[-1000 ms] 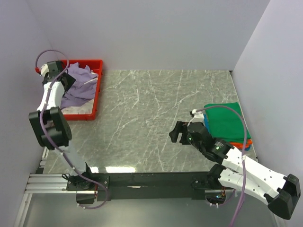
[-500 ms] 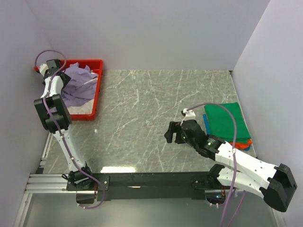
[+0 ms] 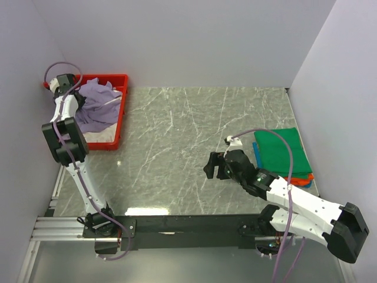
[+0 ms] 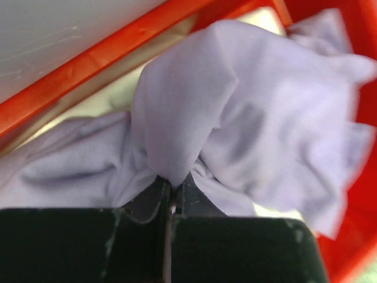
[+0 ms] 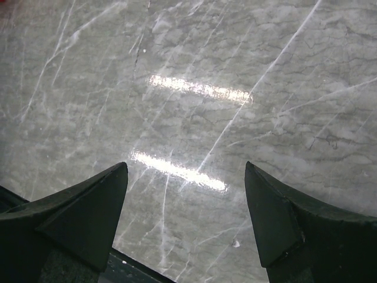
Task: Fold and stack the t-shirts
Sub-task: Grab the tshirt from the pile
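The green t-shirt (image 3: pixel 281 154) lies folded atop others at the right, but the lavender t-shirt (image 4: pixel 235 106) sits crumpled in the red tray (image 3: pixel 122 112) far left, not yet folded, with the left gripper (image 4: pixel 171 197) pinching a fold of it and the right gripper (image 5: pixel 185 218) wide open, holding nothing, above the table (image 3: pixel 177 130).

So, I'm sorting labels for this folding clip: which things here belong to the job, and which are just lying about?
Job:
- lavender t-shirt, pinched by the left gripper
- stack of folded t-shirts, green on top

Lying about:
- red tray that the lavender t-shirt lies in
- marble table
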Motion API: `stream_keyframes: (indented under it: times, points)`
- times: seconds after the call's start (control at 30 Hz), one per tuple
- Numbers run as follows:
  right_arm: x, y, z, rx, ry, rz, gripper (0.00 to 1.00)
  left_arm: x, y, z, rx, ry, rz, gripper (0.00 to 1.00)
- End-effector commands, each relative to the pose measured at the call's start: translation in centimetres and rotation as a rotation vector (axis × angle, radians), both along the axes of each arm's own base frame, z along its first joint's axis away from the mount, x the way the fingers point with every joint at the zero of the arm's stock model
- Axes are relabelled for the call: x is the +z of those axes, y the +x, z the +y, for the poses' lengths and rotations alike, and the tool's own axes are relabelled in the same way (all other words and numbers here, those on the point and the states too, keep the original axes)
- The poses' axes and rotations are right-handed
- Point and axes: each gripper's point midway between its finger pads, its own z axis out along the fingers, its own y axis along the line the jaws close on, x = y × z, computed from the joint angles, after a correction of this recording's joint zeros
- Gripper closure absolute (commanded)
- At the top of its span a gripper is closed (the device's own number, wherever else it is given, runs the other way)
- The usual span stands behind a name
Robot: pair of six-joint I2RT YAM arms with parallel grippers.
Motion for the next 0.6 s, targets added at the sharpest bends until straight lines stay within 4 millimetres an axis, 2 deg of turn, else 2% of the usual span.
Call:
stream_keyframes:
  times: [0.0,0.07,0.1,0.17,0.2,0.23,0.27,0.3,0.37,0.4,0.47,0.5,0.53,0.57]
  points:
    - [0.9,0.2,0.2,-0.001,0.029,-0.035,0.14,13.2,0.9,-1.5,-0.088,0.076,-0.277,1.00]
    - [1.3,0.2,0.2,-0.001,0.032,-0.040,0.14,15.8,0.7,-2.8,-0.136,0.083,-0.325,1.00]
    - [1.5,0.3,0.2,-0.001,0.034,-0.042,0.14,18.7,0.2,-3.6,-0.155,0.098,-0.375,1.00]
    - [2.2,0.5,0.3,-0.001,0.038,-0.049,0.14,21.8,0.0,-5.5,-0.220,0.105,-0.433,1.00]
    - [2.5,0.4,0.5,0.003,0.041,-0.050,0.14,24.1,-0.6,-6.4,-0.241,0.115,-0.471,1.00]
    - [2.7,0.4,0.5,0.004,0.043,-0.048,0.14,25.4,-0.8,-7.6,-0.271,0.121,-0.491,1.00]
    - [3.3,0.6,0.6,0.005,0.053,-0.056,0.14,28.1,-1.6,-8.9,-0.313,0.127,-0.543,1.00]
    - [3.7,0.6,0.7,0.004,0.060,-0.060,0.14,29.4,-1.9,-9.8,-0.339,0.131,-0.569,1.00]
    - [4.5,0.7,0.9,0.002,0.071,-0.069,0.14,32.0,-2.6,-13.0,-0.428,0.123,-0.621,1.00]
    - [4.8,0.8,0.9,0.001,0.075,-0.070,0.14,34.5,-3.7,-14.2,-0.459,0.134,-0.669,1.00]
    - [5.6,0.9,1.1,0.000,0.085,-0.076,0.14,36.6,-4.7,-17.6,-0.534,0.131,-0.709,1.00]
    - [6.0,0.9,1.1,0.000,0.089,-0.079,0.14,38.5,-6.0,-19.2,-0.573,0.137,-0.752,1.00]
    - [6.3,0.9,1.1,-0.001,0.092,-0.081,0.14,39.4,-6.7,-21.2,-0.621,0.134,-0.775,1.00]
    - [6.9,1.0,1.0,-0.005,0.094,-0.090,0.14,40.2,-7.3,-22.4,-0.643,0.130,-0.792,1.00]
